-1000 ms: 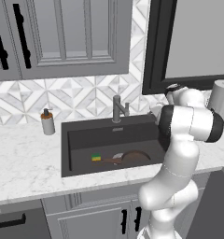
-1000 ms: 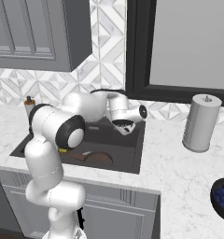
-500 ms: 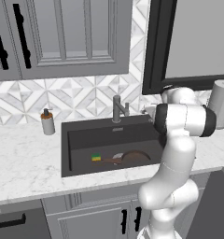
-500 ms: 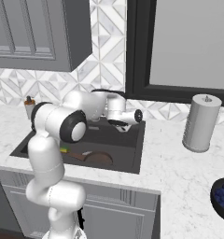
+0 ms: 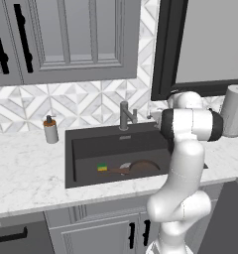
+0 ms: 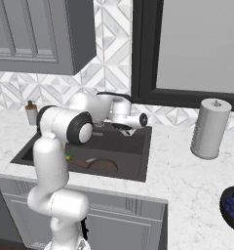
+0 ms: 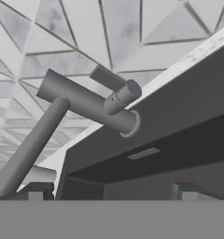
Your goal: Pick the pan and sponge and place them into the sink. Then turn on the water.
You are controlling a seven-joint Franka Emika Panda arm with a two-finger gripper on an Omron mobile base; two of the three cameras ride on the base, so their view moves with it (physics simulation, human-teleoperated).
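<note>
We see white marble counter [image 5: 27, 173] | grey soap bottle [image 5: 51, 130] | grey paper-towel roll [image 6: 210, 128] | dark bowl of blueberries [image 6: 232, 205]

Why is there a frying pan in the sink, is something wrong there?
Nothing looks wrong. The pan lies flat on the floor of the sink with the sponge beside its handle, nothing spilled or broken. No water runs from the faucet yet. The gripper, jaws open, faces the faucet.
</note>
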